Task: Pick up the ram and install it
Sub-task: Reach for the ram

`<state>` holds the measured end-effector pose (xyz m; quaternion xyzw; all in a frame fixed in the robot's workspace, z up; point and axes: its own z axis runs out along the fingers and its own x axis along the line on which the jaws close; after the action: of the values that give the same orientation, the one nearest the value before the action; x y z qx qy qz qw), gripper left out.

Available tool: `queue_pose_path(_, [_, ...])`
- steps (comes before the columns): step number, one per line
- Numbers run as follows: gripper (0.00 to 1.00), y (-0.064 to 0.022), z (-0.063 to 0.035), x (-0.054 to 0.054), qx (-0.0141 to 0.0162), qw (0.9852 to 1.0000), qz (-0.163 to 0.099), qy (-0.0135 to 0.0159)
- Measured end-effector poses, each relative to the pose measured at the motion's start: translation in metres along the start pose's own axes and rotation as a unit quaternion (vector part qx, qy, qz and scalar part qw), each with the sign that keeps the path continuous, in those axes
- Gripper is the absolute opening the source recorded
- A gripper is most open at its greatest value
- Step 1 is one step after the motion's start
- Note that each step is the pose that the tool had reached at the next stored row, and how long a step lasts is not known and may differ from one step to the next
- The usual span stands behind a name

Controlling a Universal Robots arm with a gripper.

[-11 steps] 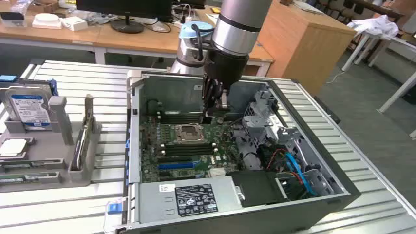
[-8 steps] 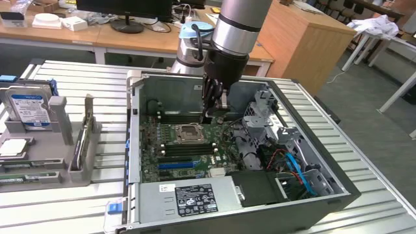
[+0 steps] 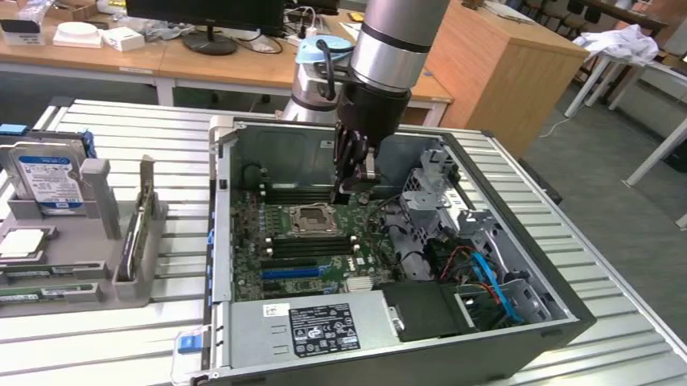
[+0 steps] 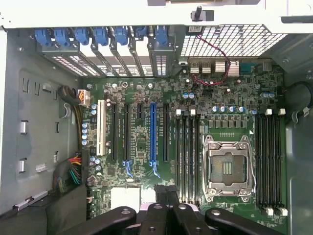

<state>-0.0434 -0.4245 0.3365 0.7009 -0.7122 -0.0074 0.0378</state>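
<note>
empty gripper held over the motherboard

we see the gripper [image 3: 346, 193] down inside the computer case [image 3: 224, 209] on the tabletop [image 3: 161, 121]. its jaws are shut with nothing between them. they hang just above the memory slots [image 4: 187, 156] beside the cpu socket [image 4: 229, 169].
</note>
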Motion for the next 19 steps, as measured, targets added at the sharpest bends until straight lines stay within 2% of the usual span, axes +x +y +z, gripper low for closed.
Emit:
queue_pose_path(3, [0.1,0.0001,-0.0003,0.0,0.0008,1.0,0.0,0.0])
queue_pose_path(8, [0.1,0.0004,-0.0066,0.0,0.0094,1.0,0.0,-0.0006])
queue_pose_path(19, [0.1,0.0005,-0.0258,0.001,0.0218,0.9998,0.001,-0.0032])
